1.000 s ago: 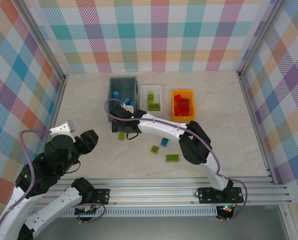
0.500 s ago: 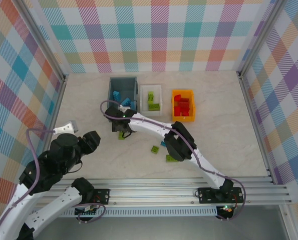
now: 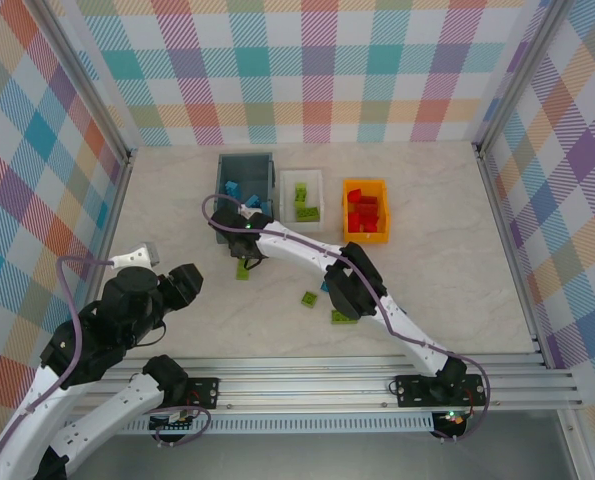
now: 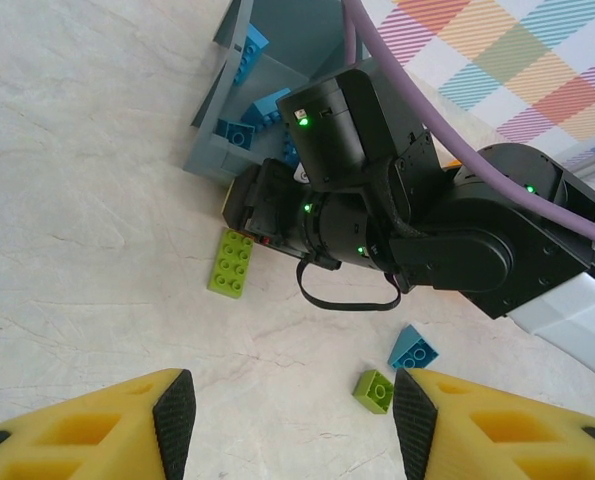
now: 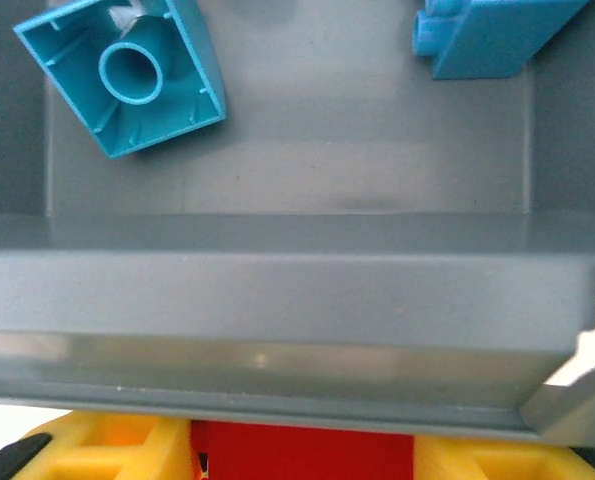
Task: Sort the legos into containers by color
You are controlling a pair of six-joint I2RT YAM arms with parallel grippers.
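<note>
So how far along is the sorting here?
Grey bin holds blue bricks, white bin green bricks, orange bin red bricks. Right gripper grips a red brick by the grey bin. Three loose green bricks and one blue brick remain on the table.

Even overhead light is leaving only faint shadows on the tabletop (image 3: 457,280), while the grey bin (image 5: 277,290) and red brick (image 5: 302,452) are blurring close to the lens.

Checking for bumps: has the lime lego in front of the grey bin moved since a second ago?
No. The lime lego keeps its spot just short of the grey bin's near wall.
</note>
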